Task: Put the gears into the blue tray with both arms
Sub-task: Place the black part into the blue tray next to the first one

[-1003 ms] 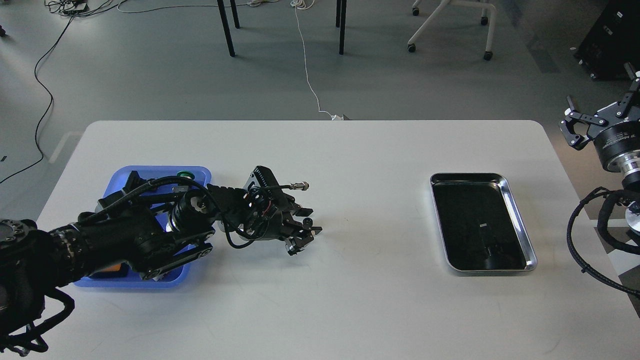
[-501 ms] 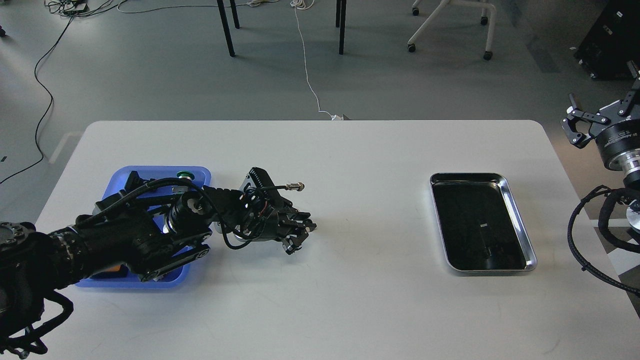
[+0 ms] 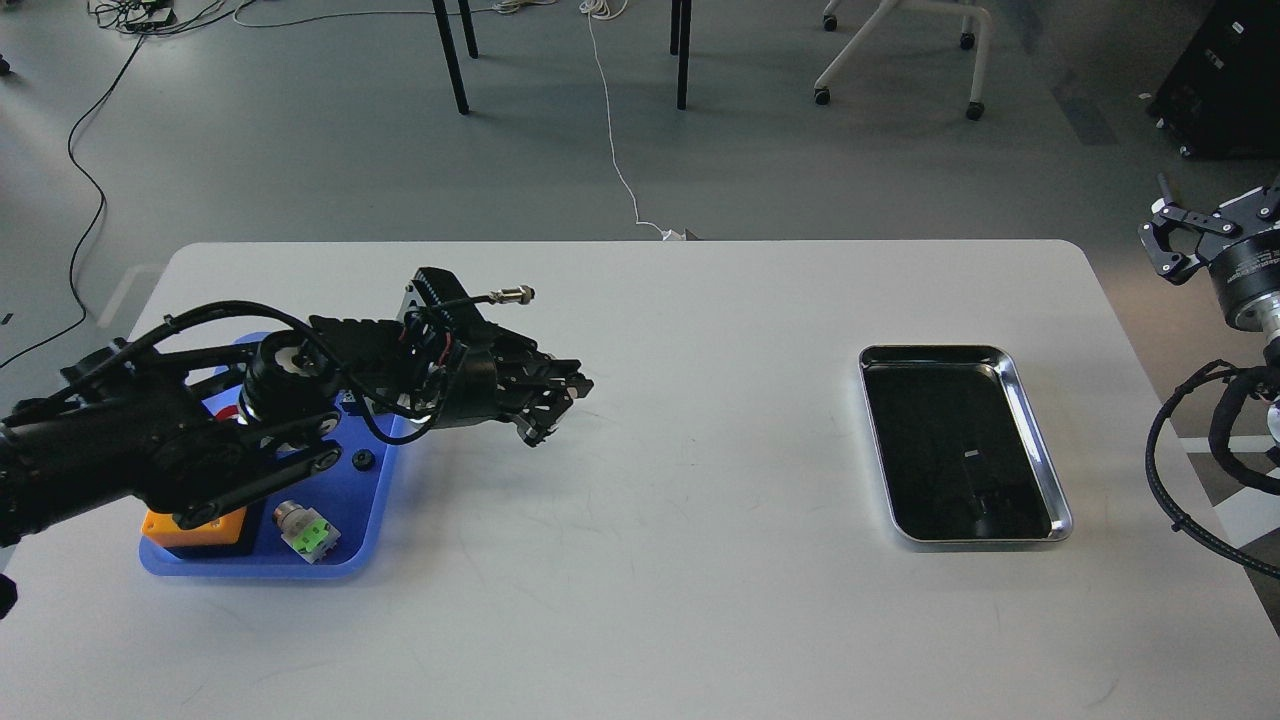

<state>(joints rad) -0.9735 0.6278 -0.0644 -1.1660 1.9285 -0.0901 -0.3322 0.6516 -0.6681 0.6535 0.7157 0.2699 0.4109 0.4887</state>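
Note:
My left gripper [image 3: 555, 408] hovers above the white table just right of the blue tray [image 3: 372, 545]. Its fingers are drawn together. The gear it closed around is hidden between them, and that gear no longer lies on the table. One gear [image 3: 363, 459], a tiny black ring, lies inside the blue tray near its right rim. My left arm crosses over the back part of the tray. My right gripper [image 3: 1215, 218] is open and empty at the far right, off the table's right edge.
In the blue tray lie an orange block [image 3: 195, 527] and a silver push-button with a green face [image 3: 306, 529]. A shiny steel tray [image 3: 1038, 440] with a black inside sits on the right of the table. Chair legs and cables are on the floor behind.
My left gripper shut around the small gear on the table, then lifted and swung back left toward the blue tray. The right gripper drew slightly further right and up.

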